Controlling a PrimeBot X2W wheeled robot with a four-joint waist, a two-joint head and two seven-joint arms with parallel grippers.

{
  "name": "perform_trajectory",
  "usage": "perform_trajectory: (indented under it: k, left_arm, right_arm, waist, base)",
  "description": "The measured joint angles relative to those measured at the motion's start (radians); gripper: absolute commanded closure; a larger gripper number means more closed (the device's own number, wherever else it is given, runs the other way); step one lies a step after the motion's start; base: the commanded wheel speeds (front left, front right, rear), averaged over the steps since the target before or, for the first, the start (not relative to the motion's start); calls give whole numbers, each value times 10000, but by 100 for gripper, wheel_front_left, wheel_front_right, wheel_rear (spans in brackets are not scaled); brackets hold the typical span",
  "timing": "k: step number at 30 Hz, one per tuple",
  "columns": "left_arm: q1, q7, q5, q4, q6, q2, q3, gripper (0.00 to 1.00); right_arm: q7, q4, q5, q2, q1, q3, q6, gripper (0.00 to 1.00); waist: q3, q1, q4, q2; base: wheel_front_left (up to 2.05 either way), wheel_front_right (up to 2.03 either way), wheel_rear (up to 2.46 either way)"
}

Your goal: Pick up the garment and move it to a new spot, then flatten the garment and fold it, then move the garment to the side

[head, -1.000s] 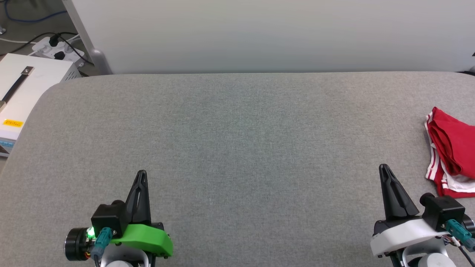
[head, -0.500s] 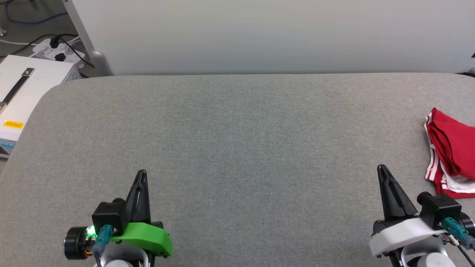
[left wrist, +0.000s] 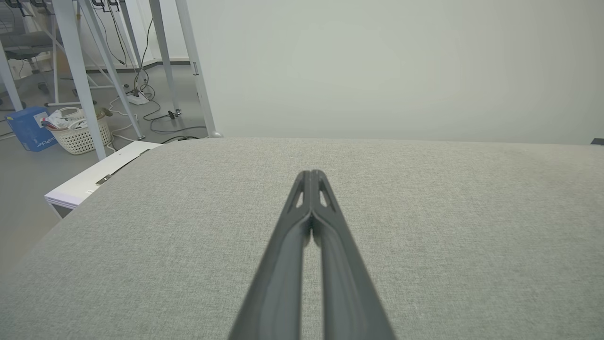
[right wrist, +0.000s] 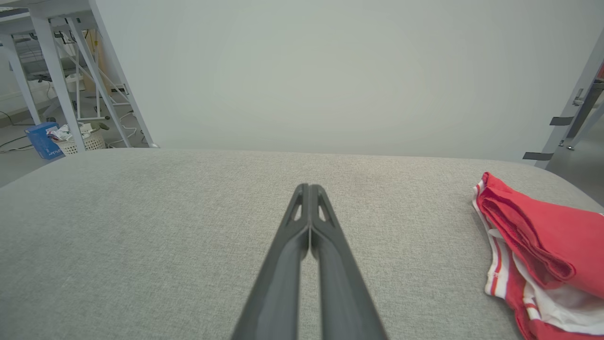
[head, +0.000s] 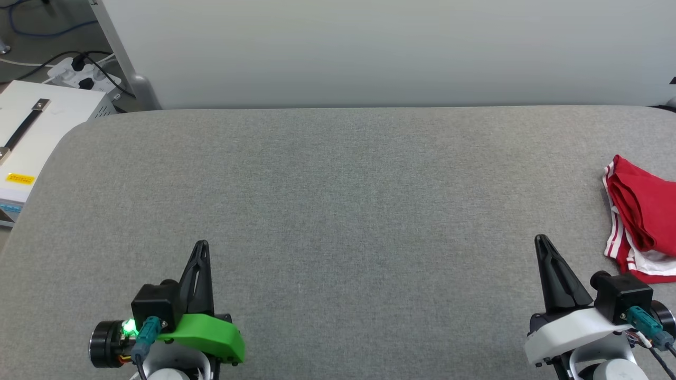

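The garment [head: 641,216], a red shirt with white parts and red-and-white striped trim, lies folded at the right edge of the grey padded table [head: 338,211]; its right part runs out of the head view. It also lies at the right of the right wrist view, garment [right wrist: 542,245]. My right gripper [head: 541,241] is shut and empty, standing to the left of the garment, apart from it, right gripper [right wrist: 309,187]. My left gripper [head: 201,245] is shut and empty near the table's front left, left gripper [left wrist: 310,174].
A white box [head: 31,137] with a dark strap stands off the table's left edge, with a power strip [head: 87,74] and cables on the floor behind it. A pale wall panel [head: 369,47] rises along the table's far edge. A laundry basket [left wrist: 78,132] sits on the floor far left.
The whole head view has drifted slightly downward, so the camera has moved. Neither gripper nor the garment has visibly moved on the table.
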State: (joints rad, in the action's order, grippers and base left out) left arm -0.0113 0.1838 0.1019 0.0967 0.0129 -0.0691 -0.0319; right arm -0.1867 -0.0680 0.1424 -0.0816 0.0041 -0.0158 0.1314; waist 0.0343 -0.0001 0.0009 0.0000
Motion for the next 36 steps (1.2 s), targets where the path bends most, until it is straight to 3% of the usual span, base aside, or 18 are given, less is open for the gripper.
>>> perform_trajectory:
  k: [36]
  left_arm:
    - [1, -713, -359, -374, -12, 58, 98, 100]
  right_arm:
    - [727, 238, -579, 117, 0, 42, 0, 100]
  waist:
    - [-138, 0, -3, 0]
  base:
    - [0, 0, 0]
